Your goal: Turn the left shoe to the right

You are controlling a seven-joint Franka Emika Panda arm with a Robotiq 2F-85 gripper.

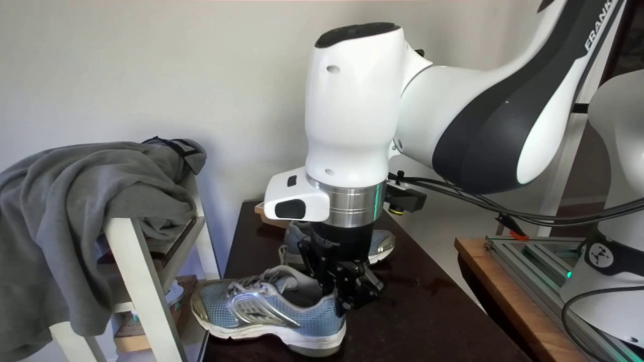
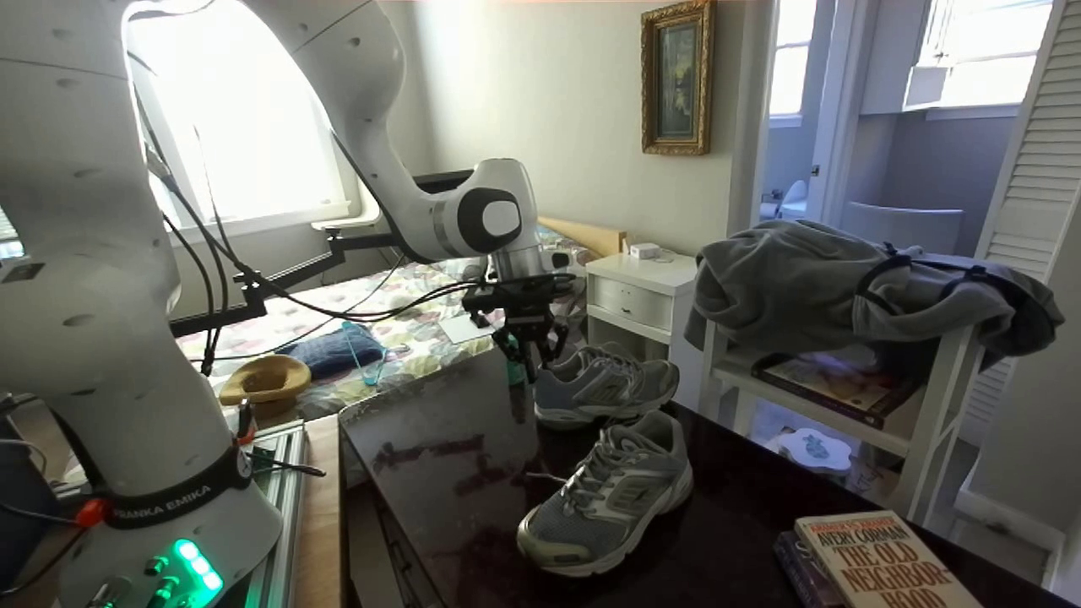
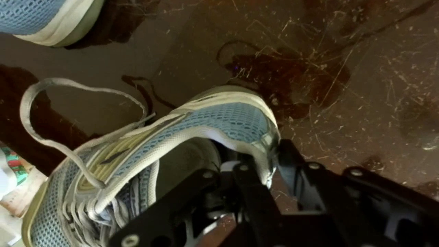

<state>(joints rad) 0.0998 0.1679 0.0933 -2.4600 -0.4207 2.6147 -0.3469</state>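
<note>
Above heel of left shoe [image 1: 271,314]: gripper [image 3: 265,164] and arm [image 1: 354,100] fill space. Robot side of heel: surface [image 2: 439,481] open, room to pass. Near it: right shoe [image 2: 615,498], small gap, lace loop [image 3: 60,82] poking in. Past left shoe toe: shelf stand [image 1: 143,281], grey garment [image 1: 75,201] in way. Beyond right shoe: books [image 2: 887,566].

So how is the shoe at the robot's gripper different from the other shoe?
The gripper is right at the heel of one shoe, while the other shoe stands apart from it. In an exterior view, the toe of the shoe at the gripper points right, but the other shoe's toe points down and left. Both are blue-grey sneakers with laces, sitting on the same dark table.
</note>
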